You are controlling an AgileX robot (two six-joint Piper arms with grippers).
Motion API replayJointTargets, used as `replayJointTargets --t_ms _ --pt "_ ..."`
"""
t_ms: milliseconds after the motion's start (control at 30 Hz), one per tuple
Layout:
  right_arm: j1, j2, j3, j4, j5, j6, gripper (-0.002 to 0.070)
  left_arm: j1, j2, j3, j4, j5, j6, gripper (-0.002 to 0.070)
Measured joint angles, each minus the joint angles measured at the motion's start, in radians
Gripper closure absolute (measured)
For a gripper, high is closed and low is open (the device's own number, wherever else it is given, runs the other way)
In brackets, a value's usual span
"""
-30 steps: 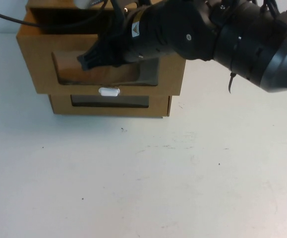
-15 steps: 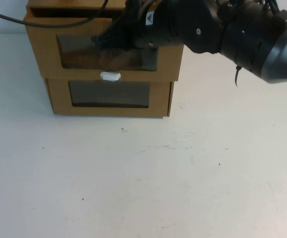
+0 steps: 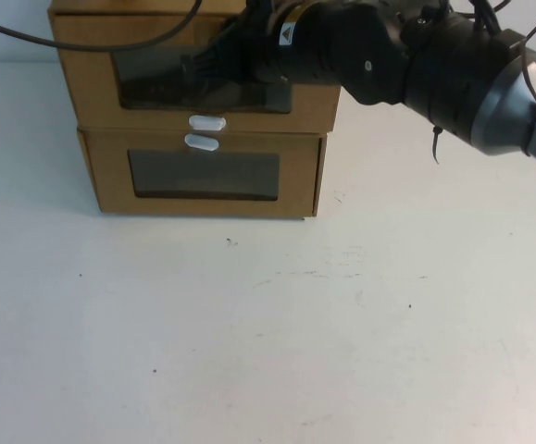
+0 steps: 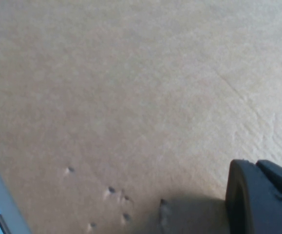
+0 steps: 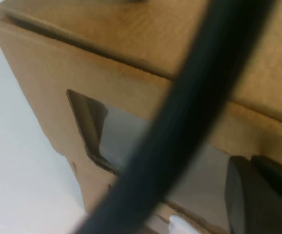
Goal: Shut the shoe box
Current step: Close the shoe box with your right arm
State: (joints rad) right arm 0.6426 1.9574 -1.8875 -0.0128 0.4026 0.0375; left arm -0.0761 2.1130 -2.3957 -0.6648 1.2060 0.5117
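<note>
The shoe box (image 3: 87, 88) is the upper of two stacked brown boxes, with a clear window (image 3: 147, 85) and a white oval tab (image 3: 206, 122) below it. Its front stands about flush with the box beneath. My right gripper (image 3: 195, 67) reaches in from the right and rests against the window. The right wrist view shows the same box front (image 5: 48, 73), window (image 5: 114, 134), tab (image 5: 179, 225) and part of the right gripper (image 5: 262, 195). My left gripper (image 4: 262, 200) shows only in the left wrist view, close against a plain cardboard surface (image 4: 131, 97).
The lower twin box (image 3: 110, 180) has its white tab (image 3: 201, 141) above its window and sits on the white table (image 3: 268, 333). The bulky right arm (image 3: 434, 65) crosses the top right. A black cable (image 5: 189, 112) crosses the right wrist view.
The shoe box's front has slid back from overhanging the lower box to about flush with it, uncovering the lower box's tab. The right gripper moved back with it.
</note>
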Motion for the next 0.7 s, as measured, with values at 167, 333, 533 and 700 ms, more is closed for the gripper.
replayJointTargets --t_ms 167,333,533,700 --pt "-0.008 0.012 0.000 0.013 -0.026 0.000 0.0689 0.000 -0.002 0.000 0.000 0.000 0.000 0.0680" --pt "-0.017 0.032 0.000 0.040 -0.047 -0.001 0.0689 0.000 -0.002 0.000 -0.002 0.001 0.000 0.0680" --pt "-0.026 0.027 0.000 0.079 0.035 -0.019 0.0689 0.000 -0.002 0.000 -0.002 0.005 -0.001 0.0680" --pt "-0.030 -0.018 0.000 0.208 0.140 -0.142 0.0689 0.000 -0.002 -0.013 -0.004 0.011 -0.001 0.0680"
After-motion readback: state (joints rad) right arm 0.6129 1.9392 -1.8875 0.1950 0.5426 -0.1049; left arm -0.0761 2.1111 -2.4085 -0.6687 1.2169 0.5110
